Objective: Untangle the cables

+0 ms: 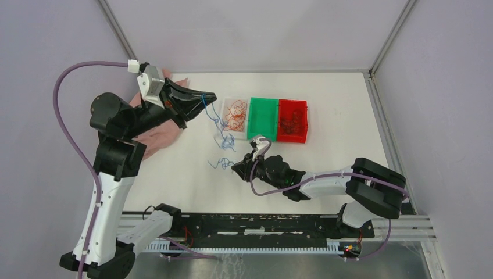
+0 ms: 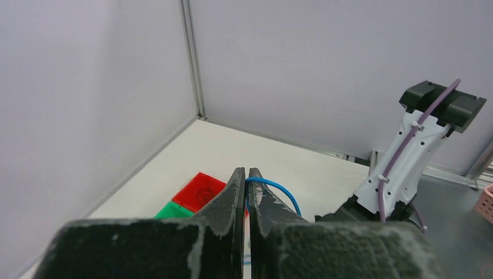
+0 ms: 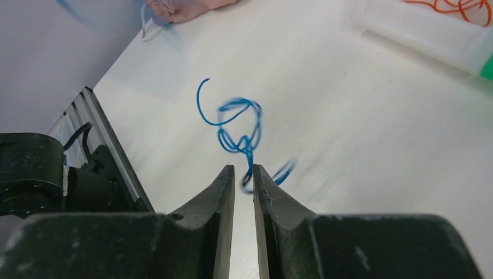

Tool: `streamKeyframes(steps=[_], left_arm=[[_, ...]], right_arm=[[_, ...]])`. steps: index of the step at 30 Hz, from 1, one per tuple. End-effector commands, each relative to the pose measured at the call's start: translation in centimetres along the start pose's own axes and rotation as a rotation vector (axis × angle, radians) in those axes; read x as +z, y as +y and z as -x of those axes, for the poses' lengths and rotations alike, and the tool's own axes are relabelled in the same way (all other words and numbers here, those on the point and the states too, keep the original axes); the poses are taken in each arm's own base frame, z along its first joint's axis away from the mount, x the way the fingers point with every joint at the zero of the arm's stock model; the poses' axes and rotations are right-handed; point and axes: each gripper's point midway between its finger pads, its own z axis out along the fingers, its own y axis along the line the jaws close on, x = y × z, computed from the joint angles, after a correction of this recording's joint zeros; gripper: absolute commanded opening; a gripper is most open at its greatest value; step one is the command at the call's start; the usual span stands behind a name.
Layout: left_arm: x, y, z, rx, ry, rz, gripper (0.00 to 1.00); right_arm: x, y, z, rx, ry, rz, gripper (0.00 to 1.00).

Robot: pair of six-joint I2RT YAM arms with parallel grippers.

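The cables (image 1: pixel 222 163) look partly sorted, orange ones (image 1: pixel 235 113) in the clear tray (image 1: pixel 228 99), dark ones (image 1: pixel 290 122) in the red tray (image 1: pixel 292 102), but blue ones (image 3: pixel 238 125) hang tangled above the table (image 1: pixel 331 154), one pinched by the left gripper (image 1: pixel 210 96), grip unclear at the right gripper (image 1: pixel 234 168).

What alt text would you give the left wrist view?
The left gripper pinches a blue cable above the table; a red tray and a green tray lie below, the right arm at right.
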Motion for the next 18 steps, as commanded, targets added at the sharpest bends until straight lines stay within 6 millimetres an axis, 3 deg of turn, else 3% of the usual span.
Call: streamKeyframes(steps=[1,7,9,12,18], left_arm=[[0.0,0.1,5.7,0.217,-0.122,0.033,0.03],[-0.2,-0.3,9.9,0.31,-0.192,0.05,0.03],[-0.1,-0.5,9.8,0.292,-0.179,0.033,0.03],[-0.1,-0.6,8.1,0.265,-0.143,0.016,0.03],[-0.7,-0.4,4.0,0.236,-0.073,0.02,0.03]], right_arm=[[-0.5,-1.5,-1.2,0.021,0.026,-0.064,0.24],[-0.5,-2.4,-2.0,0.064,0.026,-0.102,0.3],[-0.6,-2.1,-1.3,0.061,0.007,-0.089,0.32],[-1.2,-0.8,1.7,0.027,-0.046,-0.065,0.4],[-4.9,4.7,11.7,-0.068,-0.213,0.064,0.54]])
